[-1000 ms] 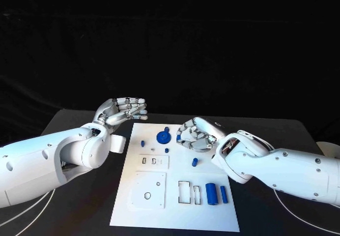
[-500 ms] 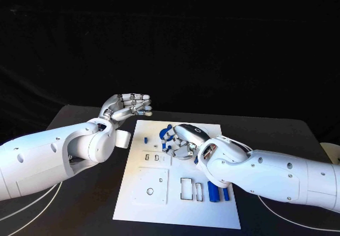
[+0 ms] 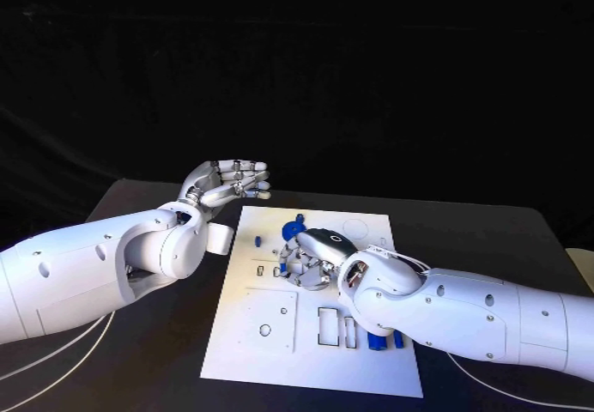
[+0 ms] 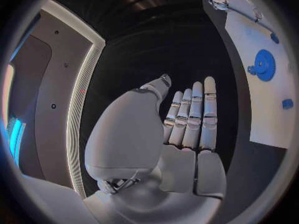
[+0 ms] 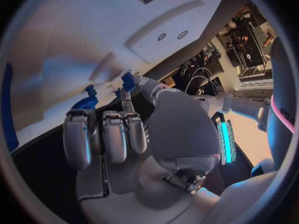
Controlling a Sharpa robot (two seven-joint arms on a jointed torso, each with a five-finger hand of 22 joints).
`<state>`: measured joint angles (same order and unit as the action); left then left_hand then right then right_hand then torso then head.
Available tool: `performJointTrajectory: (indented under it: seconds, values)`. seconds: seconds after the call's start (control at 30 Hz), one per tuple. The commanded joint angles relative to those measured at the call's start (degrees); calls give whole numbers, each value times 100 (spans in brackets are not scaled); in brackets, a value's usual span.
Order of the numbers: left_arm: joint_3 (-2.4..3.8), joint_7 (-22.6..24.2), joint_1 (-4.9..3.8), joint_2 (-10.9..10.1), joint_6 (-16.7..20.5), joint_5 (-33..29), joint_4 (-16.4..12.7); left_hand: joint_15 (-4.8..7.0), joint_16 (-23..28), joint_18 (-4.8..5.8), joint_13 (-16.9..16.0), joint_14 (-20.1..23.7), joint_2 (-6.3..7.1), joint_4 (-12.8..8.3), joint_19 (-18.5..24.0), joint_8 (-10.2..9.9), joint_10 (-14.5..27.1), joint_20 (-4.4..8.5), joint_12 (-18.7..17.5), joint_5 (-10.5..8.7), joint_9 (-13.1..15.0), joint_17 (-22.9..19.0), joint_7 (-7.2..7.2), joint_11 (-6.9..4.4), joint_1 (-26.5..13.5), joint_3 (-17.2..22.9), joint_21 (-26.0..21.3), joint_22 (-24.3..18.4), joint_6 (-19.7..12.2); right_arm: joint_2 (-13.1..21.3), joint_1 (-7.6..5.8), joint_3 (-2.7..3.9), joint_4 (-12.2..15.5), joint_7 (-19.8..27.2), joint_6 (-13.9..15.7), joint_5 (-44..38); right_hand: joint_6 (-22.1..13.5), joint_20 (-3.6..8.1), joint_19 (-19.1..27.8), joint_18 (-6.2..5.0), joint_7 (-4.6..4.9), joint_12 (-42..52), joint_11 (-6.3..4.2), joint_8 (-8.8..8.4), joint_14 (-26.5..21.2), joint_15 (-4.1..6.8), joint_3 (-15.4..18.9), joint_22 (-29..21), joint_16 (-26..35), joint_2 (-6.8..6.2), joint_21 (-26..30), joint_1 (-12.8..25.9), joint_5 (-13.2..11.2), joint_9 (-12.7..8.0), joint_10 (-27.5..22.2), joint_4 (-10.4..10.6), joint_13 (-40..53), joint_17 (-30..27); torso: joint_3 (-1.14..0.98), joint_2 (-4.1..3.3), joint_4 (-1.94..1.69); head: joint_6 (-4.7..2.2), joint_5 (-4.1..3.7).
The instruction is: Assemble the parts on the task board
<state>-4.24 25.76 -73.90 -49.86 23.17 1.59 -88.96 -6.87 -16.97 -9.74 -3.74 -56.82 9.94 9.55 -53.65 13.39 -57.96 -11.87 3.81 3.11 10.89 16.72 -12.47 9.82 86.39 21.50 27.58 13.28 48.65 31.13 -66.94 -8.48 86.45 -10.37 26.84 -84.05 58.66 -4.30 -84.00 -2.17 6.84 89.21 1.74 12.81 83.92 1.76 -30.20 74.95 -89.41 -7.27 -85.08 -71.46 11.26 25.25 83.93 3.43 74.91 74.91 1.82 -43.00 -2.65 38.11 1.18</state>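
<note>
The left hand (image 3: 229, 182) hangs empty, fingers straight, beyond the task board's (image 3: 372, 365) far-left corner. The right hand (image 3: 312, 257) reaches down onto mid-board beside the blue gear (image 3: 292, 229) — its grasp unclear.

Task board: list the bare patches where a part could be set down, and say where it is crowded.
On the task board, the near edge below the square plate and the rectangular slots is bare, as is the far right corner by the round outline. The middle is crowded: the right hand hangs over the small parts beside the blue gear.
</note>
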Motion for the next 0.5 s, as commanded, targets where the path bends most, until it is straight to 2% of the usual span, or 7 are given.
performJointTrajectory:
  seconds: [0.03,0.5]
  values:
    - [4,29,-3,13,-100,-27,-12,-9,34,-36,-3,21,-9,-26,27,-12,-16,7,8,-19,1,5,15,-3,-44,17,26,9,44,-21,20,-4,-35,-109,-214,-248,50,22,-236,67,-80,-23,-20,66,577,42,12,1053,-26,2,-2,36,-11,146,536,33,1413,1359,-7,-3,3,15,11]
    - [4,23,-4,8,-108,-27,-12,-9,34,-36,-3,21,-9,-26,27,-12,-16,7,8,-19,1,5,15,-3,-44,17,26,9,44,-65,57,-19,-171,-131,-222,-339,27,21,-205,54,-74,-55,-16,59,567,39,25,1015,-15,-28,40,67,-9,149,514,37,1383,1312,-9,-2,9,23,21]
